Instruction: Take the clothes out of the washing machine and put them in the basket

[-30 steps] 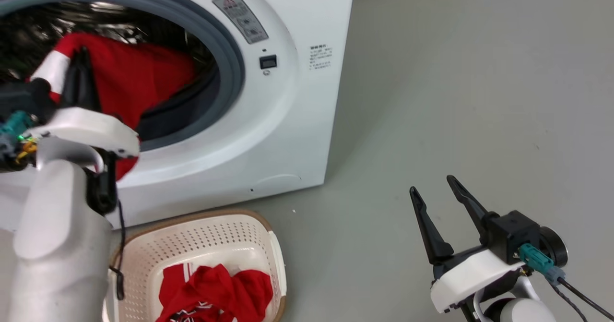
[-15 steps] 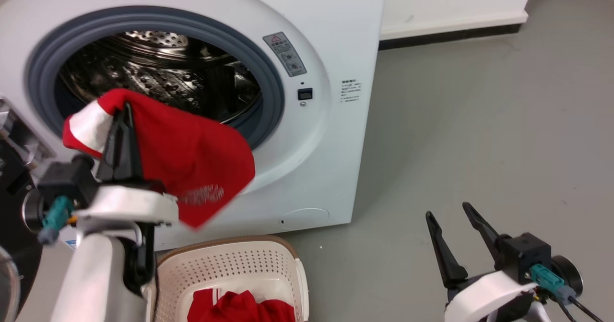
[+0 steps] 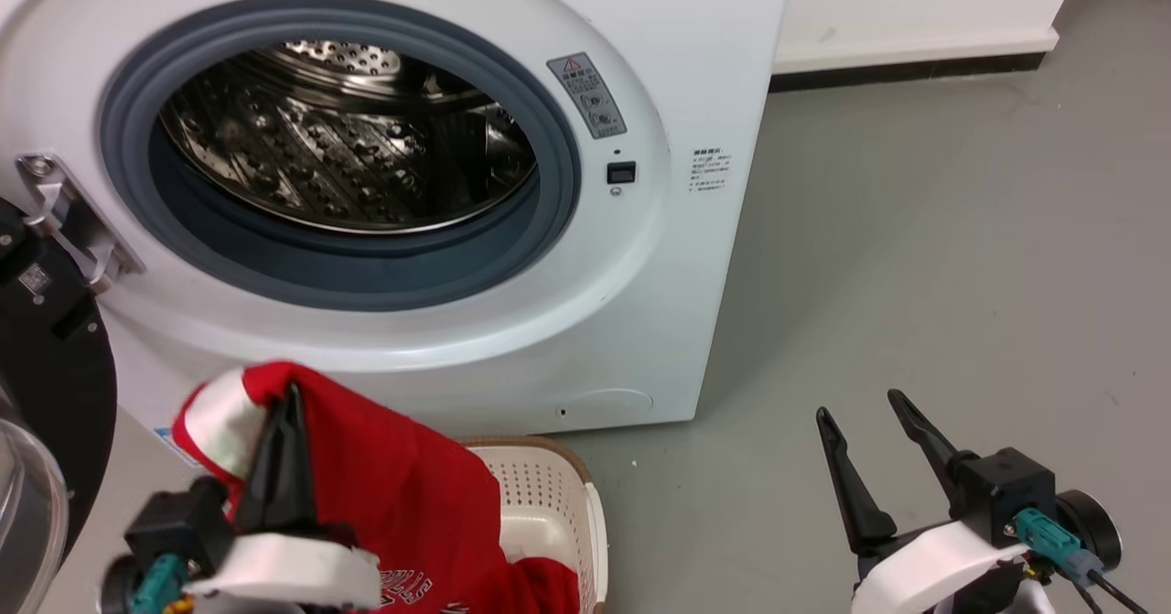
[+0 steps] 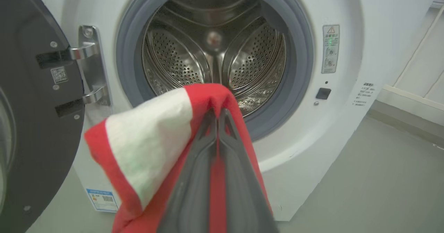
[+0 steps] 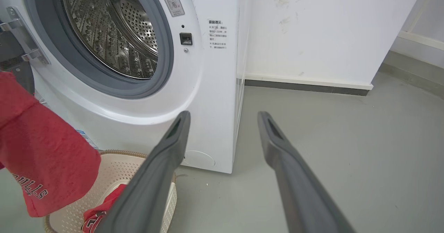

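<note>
My left gripper (image 3: 291, 394) is shut on a red jersey (image 3: 402, 495) with a white band and white lettering. It holds the jersey in front of the washing machine (image 3: 659, 257), over the cream basket (image 3: 549, 495). The jersey (image 5: 41, 156) hangs above the basket (image 5: 118, 163), where another red garment (image 5: 100, 210) lies. The steel drum (image 3: 348, 138) behind the grey port rim shows no clothes. In the left wrist view the fingers (image 4: 194, 181) pinch the red fabric (image 4: 145, 139) before the drum (image 4: 215, 52). My right gripper (image 3: 864, 408) hangs open over the floor at the lower right.
The black-framed glass door (image 3: 46, 394) stands open at the far left, on its metal hinge (image 3: 64, 220). Grey floor (image 3: 915, 257) stretches to the right of the machine. A white wall with a dark skirting (image 3: 915, 74) runs along the back.
The left gripper has drawn the red jersey out of the drum and lowered it over the basket. The head camera has tilted up and shifted. The right gripper has stayed open.
</note>
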{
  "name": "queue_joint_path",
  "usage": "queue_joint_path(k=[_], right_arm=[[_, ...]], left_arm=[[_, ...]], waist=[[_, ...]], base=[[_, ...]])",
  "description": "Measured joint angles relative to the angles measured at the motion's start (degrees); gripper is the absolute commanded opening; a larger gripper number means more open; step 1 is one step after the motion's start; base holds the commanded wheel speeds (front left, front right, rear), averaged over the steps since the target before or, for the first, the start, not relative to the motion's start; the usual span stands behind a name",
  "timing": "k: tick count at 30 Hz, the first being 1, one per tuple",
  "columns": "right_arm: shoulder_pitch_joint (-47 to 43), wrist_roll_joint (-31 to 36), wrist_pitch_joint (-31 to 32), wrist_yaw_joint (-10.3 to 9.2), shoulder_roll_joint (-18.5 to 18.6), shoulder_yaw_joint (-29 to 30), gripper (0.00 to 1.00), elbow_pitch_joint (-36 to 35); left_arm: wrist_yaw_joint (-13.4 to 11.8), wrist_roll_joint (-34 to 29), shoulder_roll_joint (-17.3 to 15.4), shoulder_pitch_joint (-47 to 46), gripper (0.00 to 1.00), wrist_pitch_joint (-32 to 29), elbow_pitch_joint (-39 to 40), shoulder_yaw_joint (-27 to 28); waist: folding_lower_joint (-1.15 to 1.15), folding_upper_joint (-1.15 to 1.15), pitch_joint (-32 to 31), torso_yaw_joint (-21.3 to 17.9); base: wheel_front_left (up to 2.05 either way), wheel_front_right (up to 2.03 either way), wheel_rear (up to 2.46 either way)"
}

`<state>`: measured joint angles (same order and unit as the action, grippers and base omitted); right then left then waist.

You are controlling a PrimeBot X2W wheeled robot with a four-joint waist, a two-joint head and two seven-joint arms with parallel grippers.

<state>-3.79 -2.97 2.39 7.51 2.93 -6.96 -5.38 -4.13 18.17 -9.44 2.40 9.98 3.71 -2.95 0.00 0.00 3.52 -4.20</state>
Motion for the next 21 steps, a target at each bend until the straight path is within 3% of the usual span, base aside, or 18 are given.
queue_joint_path(k=[10,21], right_arm=[[3.3,0.5,0.1,0.01,0.0,-1.3,1.0,-1.5],[8.9,1.0,-0.4,0.0,0.0,-2.6,1.0,-2.4]], left_arm=[[1.7,2.9,1.4,1.7,0.0,1.8,-15.7,-0.4],[6.4,4.3,2.4,-13.2,0.0,4.8,-38.4,-0.1]], waist=[[0.01,0.0,7.5,-0.6],[0.02,0.0,18.7,-1.4]], base=[[0.0,0.0,0.0],[0.0,0.0,0.0]])
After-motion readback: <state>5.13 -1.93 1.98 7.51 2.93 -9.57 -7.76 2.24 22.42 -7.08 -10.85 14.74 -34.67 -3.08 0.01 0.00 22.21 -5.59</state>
